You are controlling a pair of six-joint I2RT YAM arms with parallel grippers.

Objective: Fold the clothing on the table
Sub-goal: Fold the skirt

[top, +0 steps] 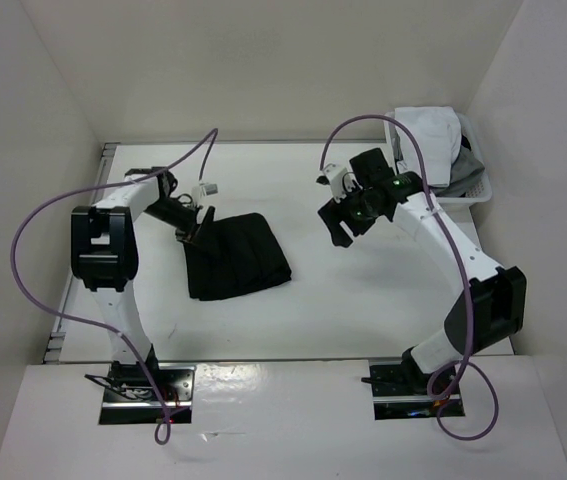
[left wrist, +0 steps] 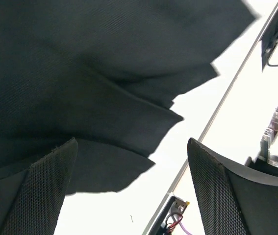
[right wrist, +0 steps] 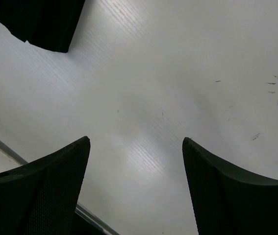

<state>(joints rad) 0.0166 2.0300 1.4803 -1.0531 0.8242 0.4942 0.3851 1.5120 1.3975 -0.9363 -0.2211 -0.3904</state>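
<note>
Left gripper (top: 196, 226): jaws wide apart, nothing held, at the upper-left edge of the black skirt (top: 235, 256). Skirt lies in overlapping layers, left of centre on the table (top: 363, 310). Right gripper (top: 341, 226): jaws apart, empty, over white tabletop beside the skirt.

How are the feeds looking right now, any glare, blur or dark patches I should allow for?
Top external: evenly lit and sharp, only soft shadows on the table. Left wrist: the black skirt fills most of the frame, very dark, folds faint; the far-right background is blurred. Right wrist: a soft bright sheen mid-frame, fine scuffs legible.
</note>
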